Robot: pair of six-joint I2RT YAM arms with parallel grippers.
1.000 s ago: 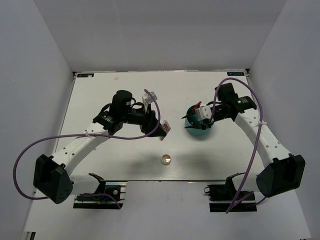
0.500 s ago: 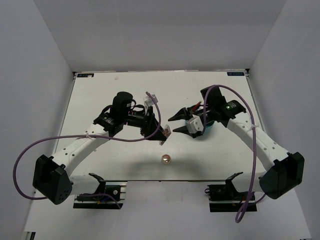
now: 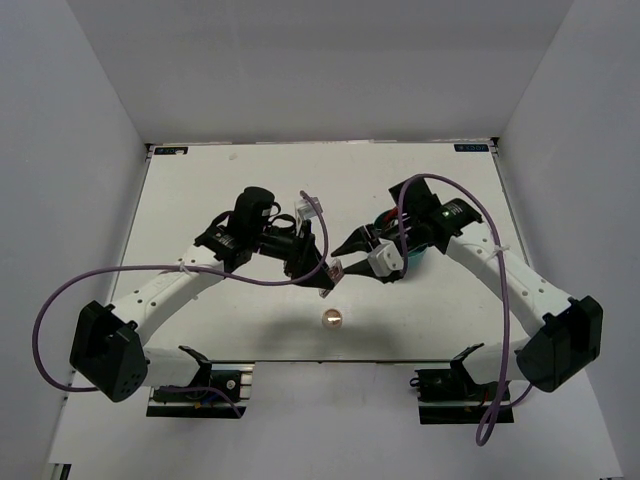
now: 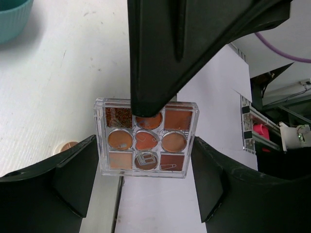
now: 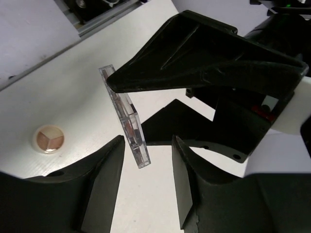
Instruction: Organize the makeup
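Top external is showing the left claw (image 3: 322,280) grasping the square palette (image 3: 336,267) above the table (image 3: 200,190). The right claw (image 3: 343,262) is facing it from the opposite side, and the round compact (image 3: 331,319) is lying just nearer than both. Left wrist is showing the palette sitting clamped by its side edges between the left fingers (image 4: 73,179), a right finger crossing its top. Right wrist is showing the palette edge-on, its lower end hanging between the right claw's released, spread fingers, a gap showing on either side.
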